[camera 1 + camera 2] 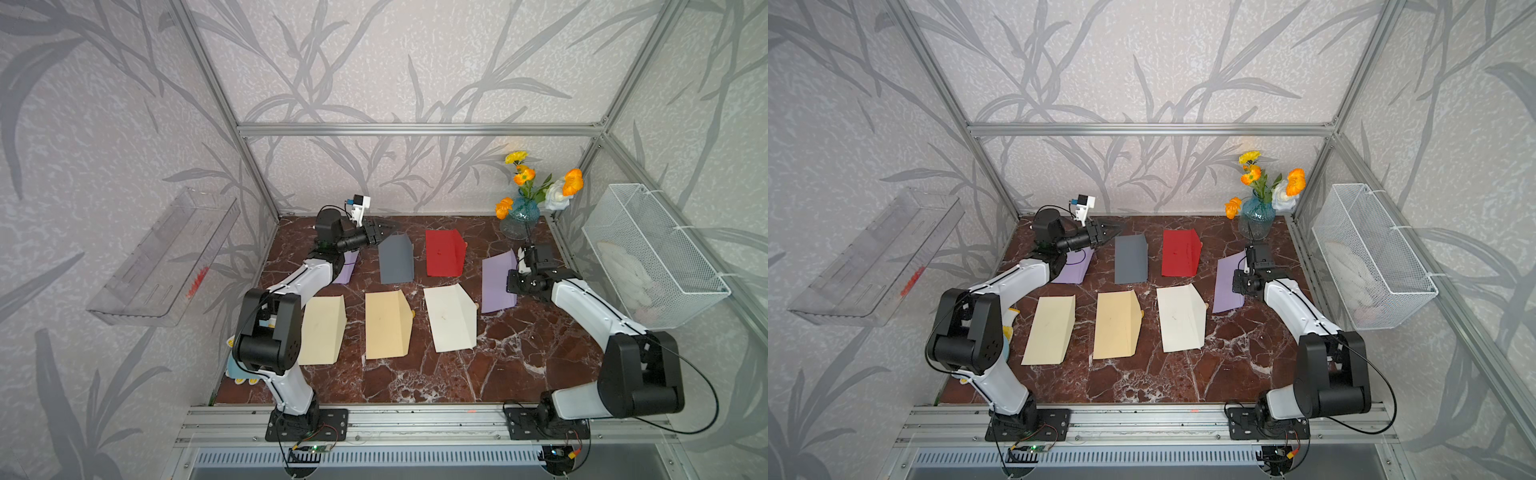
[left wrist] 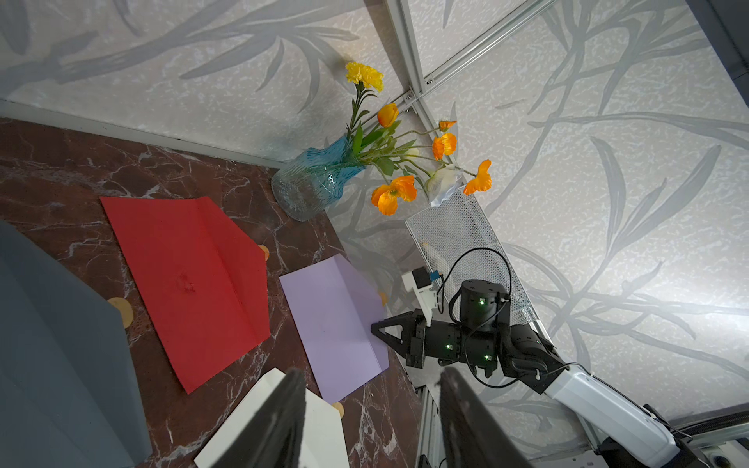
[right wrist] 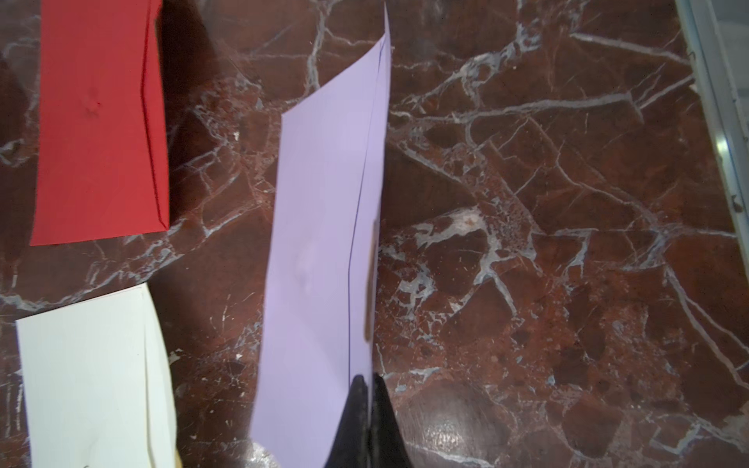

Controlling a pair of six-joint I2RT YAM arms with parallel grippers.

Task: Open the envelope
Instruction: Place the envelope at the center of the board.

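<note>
The lavender envelope (image 1: 496,286) lay near the right edge of the table (image 1: 519,357), toward the back, with its flap raised off the body. The right gripper (image 3: 367,383) was clamped tight on the flap's edge. The red envelope (image 1: 444,253) lay beside it. The left gripper (image 1: 384,228) hovered partly open and empty, just beside the grey envelope (image 1: 395,259), at the table's back edge.

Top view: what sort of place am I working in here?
Probably a staged robot test cell: an aluminium frame holds leaf-patterned wallpaper panels, the left arm and right arm are bolted to a front rail, and a vase of flowers dresses the marble-look tabletop.
</note>
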